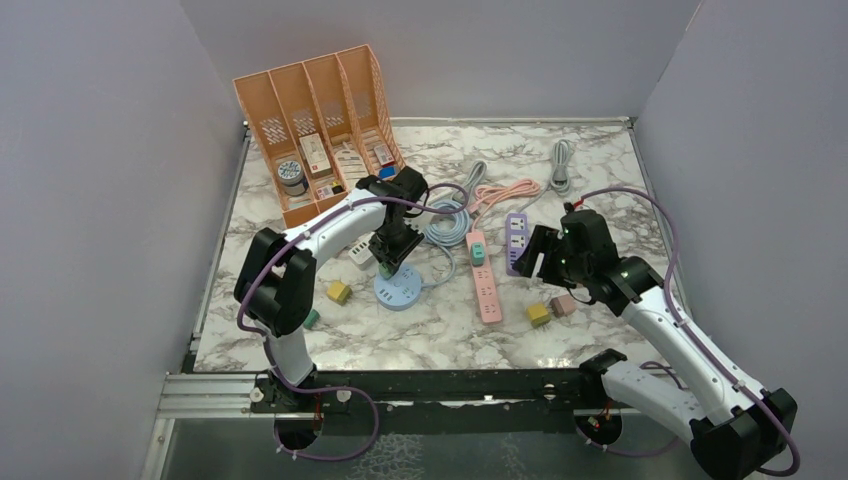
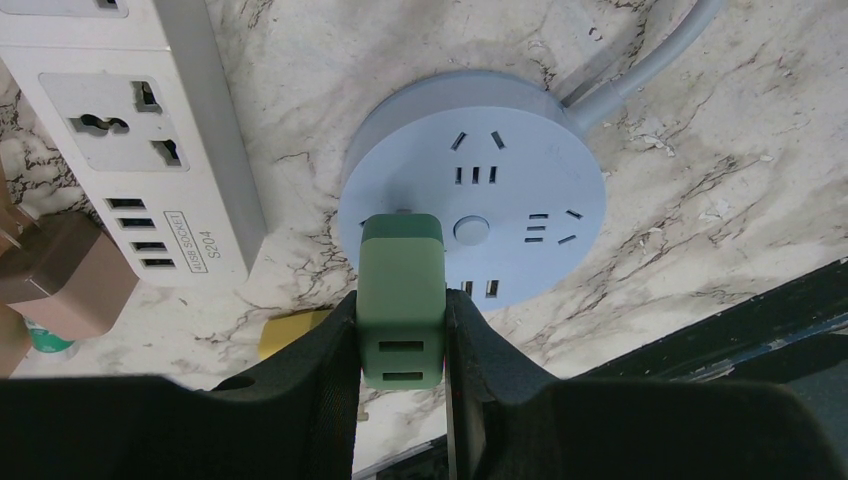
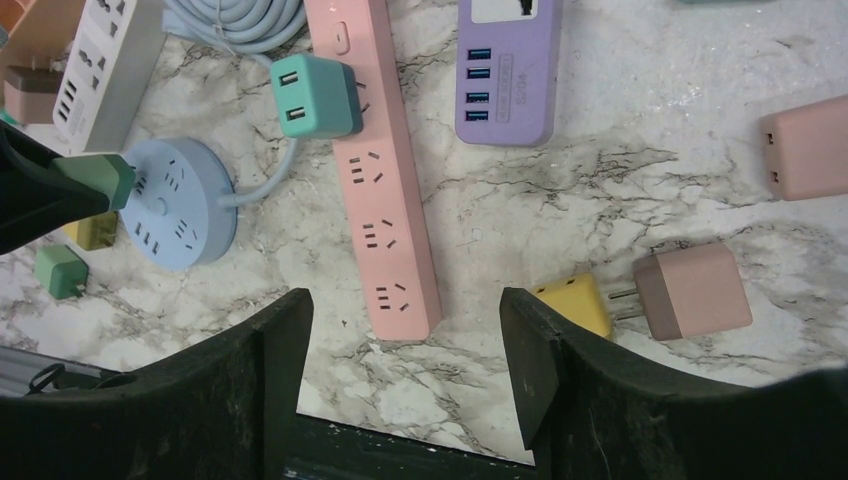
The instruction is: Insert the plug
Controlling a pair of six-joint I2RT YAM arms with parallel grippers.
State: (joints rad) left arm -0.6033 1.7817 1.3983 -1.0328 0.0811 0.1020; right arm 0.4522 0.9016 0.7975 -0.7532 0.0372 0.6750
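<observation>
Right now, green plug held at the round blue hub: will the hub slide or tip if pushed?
Probably won't tip: the round blue hub is low, wide and flat on the marble table. It may slide: the tabletop looks smooth and nothing braces it. Its cable looks thick, so could drag or swing it slightly.

A white power strip (image 2: 120, 60) crowds one side of the round socket (image 2: 520, 180); the opposite lies open.

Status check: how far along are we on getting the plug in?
Done: the green plug is gripped in the left gripper. In hand: it sits at the edge of the round blue socket; prongs hidden, so seating is unclear. Left: confirm it's seated, release. Right gripper hangs open, empty.
</observation>
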